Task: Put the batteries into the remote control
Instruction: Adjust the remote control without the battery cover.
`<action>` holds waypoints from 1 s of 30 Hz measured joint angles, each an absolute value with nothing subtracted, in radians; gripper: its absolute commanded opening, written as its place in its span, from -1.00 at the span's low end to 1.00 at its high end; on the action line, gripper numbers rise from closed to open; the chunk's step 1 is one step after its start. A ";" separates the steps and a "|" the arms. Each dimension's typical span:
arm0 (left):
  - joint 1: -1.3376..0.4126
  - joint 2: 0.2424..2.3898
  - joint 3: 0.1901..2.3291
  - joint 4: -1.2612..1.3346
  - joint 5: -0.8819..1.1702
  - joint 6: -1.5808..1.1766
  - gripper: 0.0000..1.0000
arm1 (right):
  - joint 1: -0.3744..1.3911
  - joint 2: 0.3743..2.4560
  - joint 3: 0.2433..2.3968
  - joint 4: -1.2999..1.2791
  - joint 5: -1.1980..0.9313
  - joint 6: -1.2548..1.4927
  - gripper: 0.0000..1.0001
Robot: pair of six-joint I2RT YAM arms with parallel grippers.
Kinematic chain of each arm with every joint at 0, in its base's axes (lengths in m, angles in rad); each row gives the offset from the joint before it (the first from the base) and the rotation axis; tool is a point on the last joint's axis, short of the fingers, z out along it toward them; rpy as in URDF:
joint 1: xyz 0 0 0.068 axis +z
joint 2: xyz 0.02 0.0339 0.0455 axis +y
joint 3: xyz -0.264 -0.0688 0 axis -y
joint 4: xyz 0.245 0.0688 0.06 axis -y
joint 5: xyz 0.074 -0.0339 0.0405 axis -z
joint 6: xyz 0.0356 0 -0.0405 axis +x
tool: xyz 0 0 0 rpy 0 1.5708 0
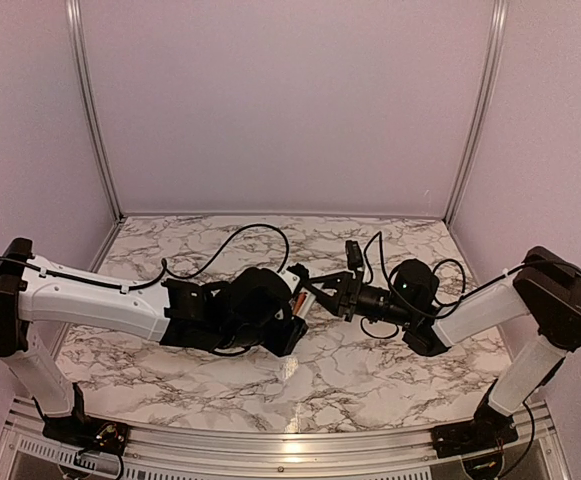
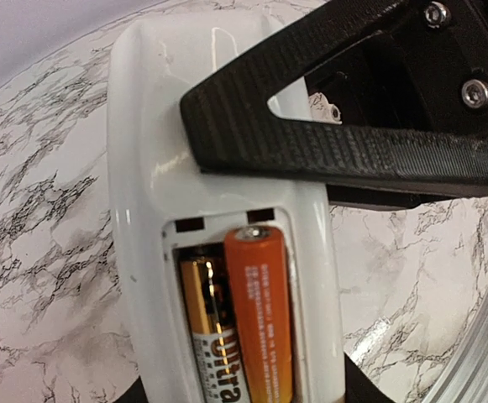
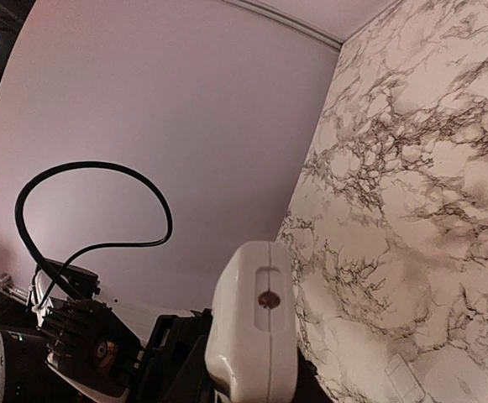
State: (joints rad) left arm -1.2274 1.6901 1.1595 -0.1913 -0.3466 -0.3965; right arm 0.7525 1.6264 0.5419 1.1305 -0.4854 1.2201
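The white remote control (image 2: pixel 151 168) is held above the marble table, back side up, with its battery recess uncovered. In the recess lie two batteries: a gold and black one (image 2: pixel 203 327) on the left, and an orange one (image 2: pixel 260 319) on the right that sits higher. My right gripper (image 1: pixel 317 290) is at the remote's far half, one black finger (image 2: pixel 336 134) lying across its back. My left gripper (image 2: pixel 252 393) has its dark fingers against both long sides of the remote's near end. The right wrist view shows the remote's (image 3: pixel 256 327) end face.
A small white flat piece (image 1: pixel 288 368) lies on the marble table (image 1: pixel 390 370) in front of the grippers, and it also shows as a flat piece (image 3: pixel 405 382) in the right wrist view. A black cable (image 1: pixel 240 235) loops behind the left arm. Lilac walls close in the back and both sides.
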 measured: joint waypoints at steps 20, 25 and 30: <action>-1.216 1.640 1.105 -0.237 -0.264 -0.257 0.58 | 0.737 1.619 0.564 1.053 -0.575 1.197 -1.00; -1.216 1.571 1.052 -0.226 -0.242 -0.242 0.75 | 0.736 1.619 0.568 1.045 -0.589 1.197 -1.00; -1.212 1.429 0.977 -0.186 -0.249 -0.192 0.75 | 0.736 1.625 0.598 1.003 -0.649 1.192 -1.00</action>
